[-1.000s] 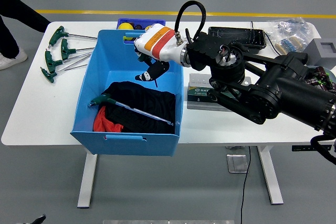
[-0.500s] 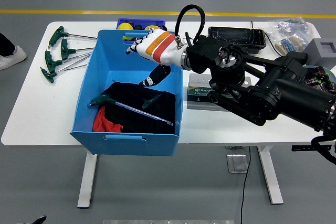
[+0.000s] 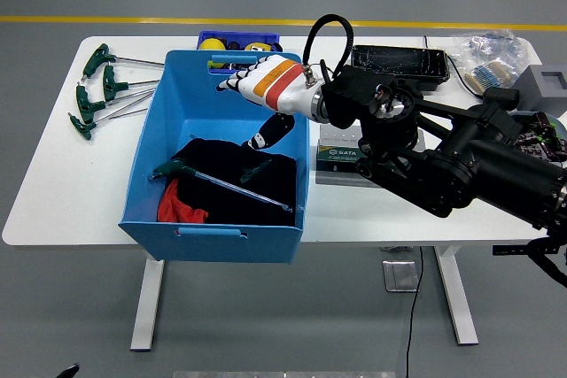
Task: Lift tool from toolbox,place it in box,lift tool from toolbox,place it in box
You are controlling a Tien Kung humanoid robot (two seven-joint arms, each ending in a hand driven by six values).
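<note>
Since a second ago, a second tool (image 3: 257,168) is lying in the blue box (image 3: 151,143); I'm lifting my right hand (image 3: 259,81), fingers apart, empty. Stiff metal tools, best gripped by green handles

White table (image 3: 53,210) bearing: blue box (image 3: 151,143); green-handled T-wrenches (image 3: 97,90) at left; grey toolbox (image 3: 341,158), black case (image 3: 399,61) and bagged parts (image 3: 487,55) at right.

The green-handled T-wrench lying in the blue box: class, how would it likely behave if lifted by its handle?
The T-wrench would probably stay stiff, since its thin shaft looks like metal. It may swing shaft-down, being long. Its bed of dark cloth should stop it rolling.
</note>
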